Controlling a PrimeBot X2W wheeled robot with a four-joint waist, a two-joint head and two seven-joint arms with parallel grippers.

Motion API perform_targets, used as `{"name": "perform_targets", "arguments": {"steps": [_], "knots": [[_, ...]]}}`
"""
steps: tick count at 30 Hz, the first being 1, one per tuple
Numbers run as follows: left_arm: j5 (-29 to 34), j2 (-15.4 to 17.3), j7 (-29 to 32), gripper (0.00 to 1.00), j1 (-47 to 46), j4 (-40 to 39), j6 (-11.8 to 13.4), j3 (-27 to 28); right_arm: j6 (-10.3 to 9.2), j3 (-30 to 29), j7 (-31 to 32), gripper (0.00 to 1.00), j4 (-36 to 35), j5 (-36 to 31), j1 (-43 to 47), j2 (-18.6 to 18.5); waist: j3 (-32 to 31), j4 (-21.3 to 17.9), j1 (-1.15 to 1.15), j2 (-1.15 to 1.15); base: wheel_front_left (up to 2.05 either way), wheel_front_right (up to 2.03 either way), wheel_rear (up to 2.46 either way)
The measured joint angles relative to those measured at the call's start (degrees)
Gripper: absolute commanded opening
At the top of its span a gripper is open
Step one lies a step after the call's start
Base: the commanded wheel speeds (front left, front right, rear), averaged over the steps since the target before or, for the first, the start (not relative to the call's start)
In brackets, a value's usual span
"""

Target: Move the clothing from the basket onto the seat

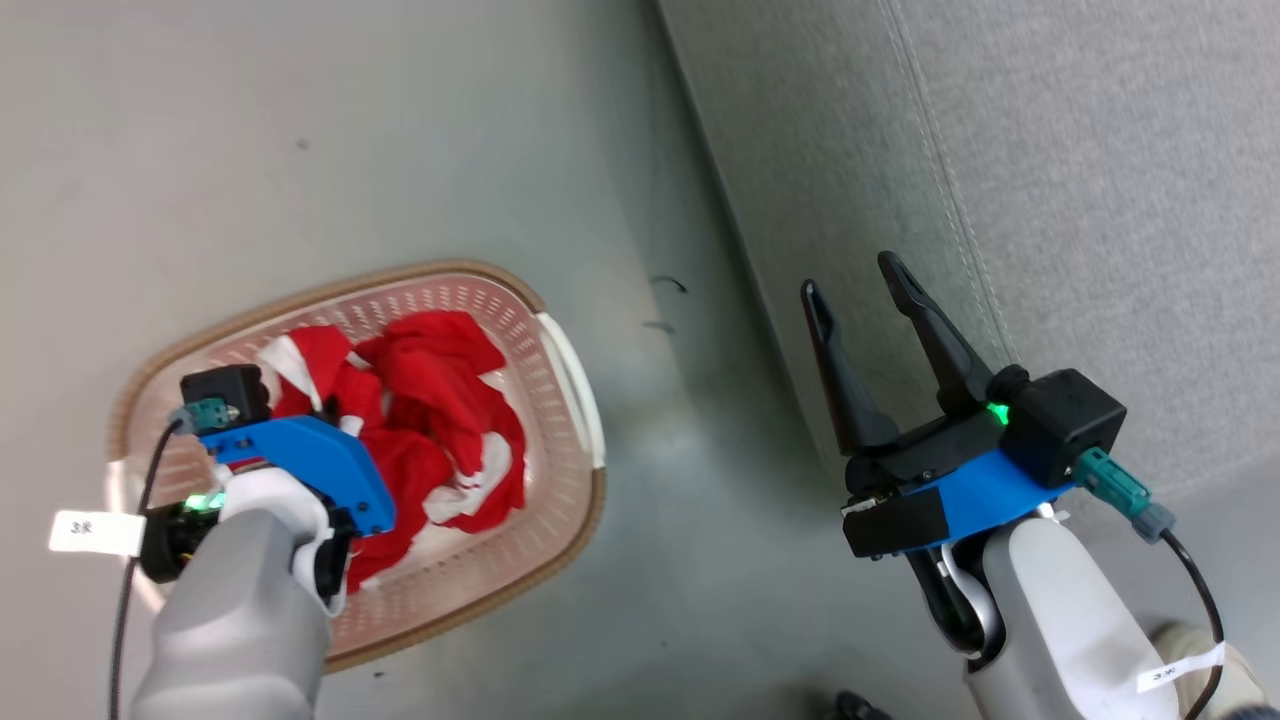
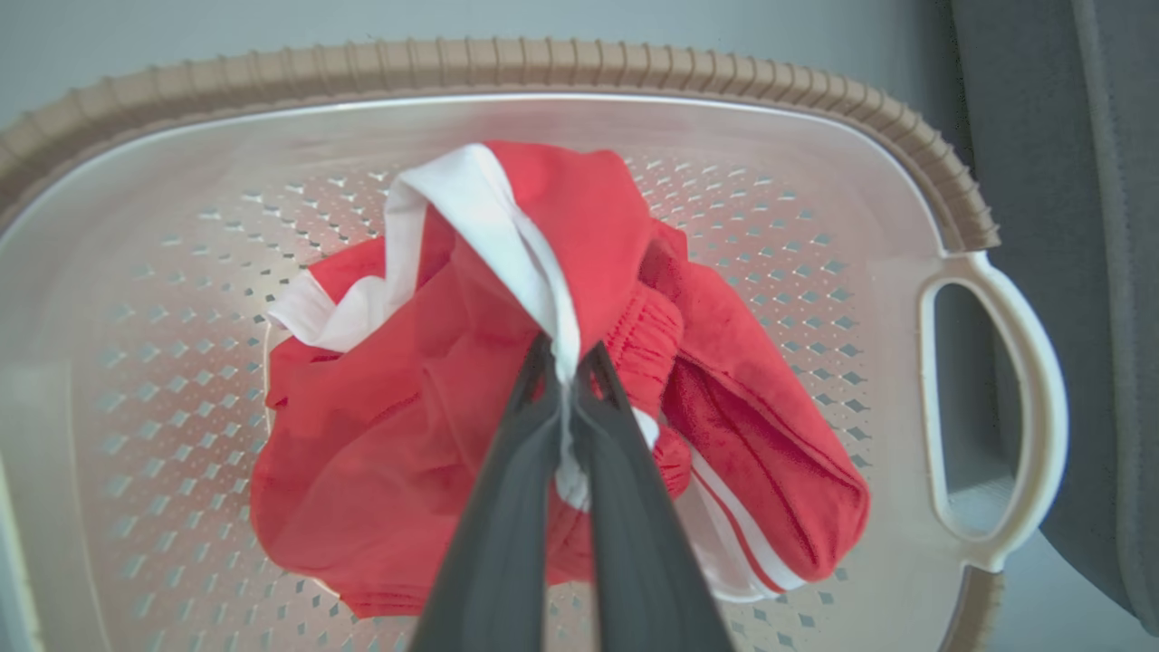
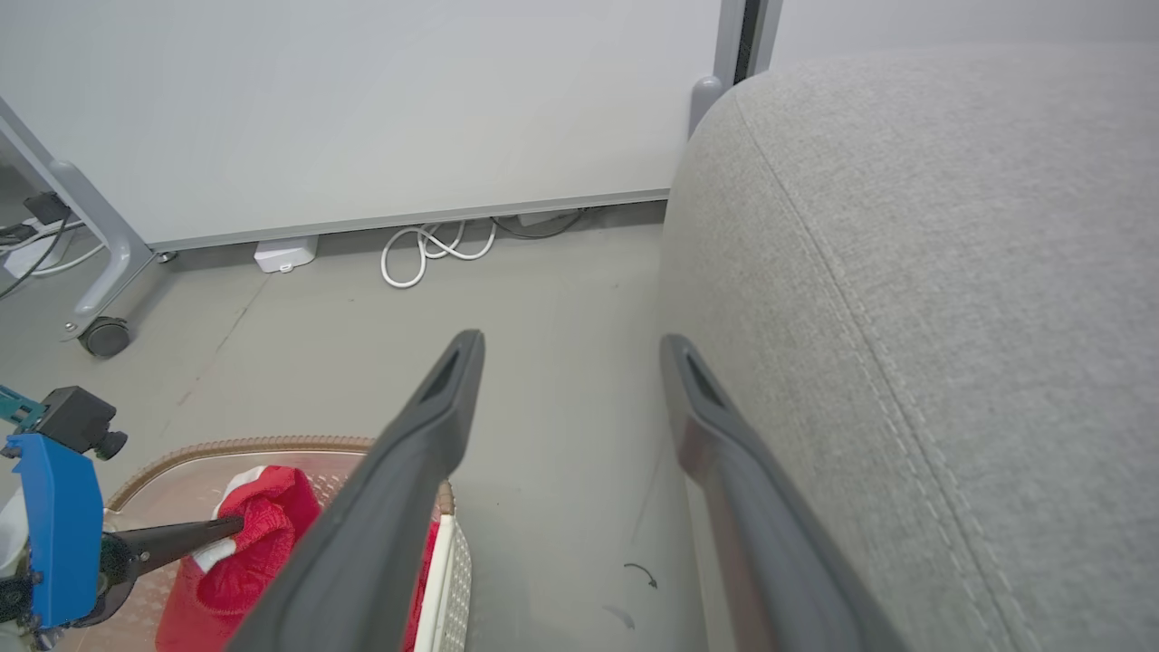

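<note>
Closest, the left gripper clenches a white hem of the clothing; soft and light, it should drape, so a hem hold suits. Meanwhile the right gripper is released.

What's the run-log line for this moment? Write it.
left gripper: shut on bright-red white-trimmed fabric clothing | clothing: in cream perforated plastic basket | right gripper: open, empty, beside light-grey upholstered sofa
</note>
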Motion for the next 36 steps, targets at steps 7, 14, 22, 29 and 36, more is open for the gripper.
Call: {"name": "perform_targets", "arguments": {"steps": [7,14,22,29,36], "knots": [[-1.63,-2.65,-4.12,0.00,2.01,-1.69,-2.29,-1.10,0.00,-2.37,-0.01,1.00,2.30,-2.52,0.94,0.04,-6.15,3.98,0.00,0.00,0.00,0.00,0.00],[-3.75,-4.16,-6.03,0.00,4.67,-5.33,-2.88,-4.17,0.00,-3.94,0.00,1.00,4.45,-3.79,3.51,0.03,-12.85,7.67,-0.01,0.00,0.00,0.00,0.00],[-11.09,-4.70,-5.09,0.00,9.01,-16.67,-3.07,-10.76,0.00,-5.14,0.00,1.00,6.44,-4.61,6.58,0.03,-20.06,11.07,-0.01,0.00,0.00,0.00,0.00],[-13.94,-4.61,-4.28,0.00,10.45,-25.42,-3.07,-15.19,0.00,-5.72,-0.01,1.00,7.59,-5.38,8.56,0.03,-25.29,13.41,-0.01,0.00,0.00,0.00,0.00],[-14.93,-4.58,-1.99,0.00,10.03,-30.91,-3.07,-18.15,0.00,-6.47,0.00,1.00,8.60,-5.86,10.62,0.02,-28.99,15.72,-0.01,0.00,0.00,0.00,0.00]]}}
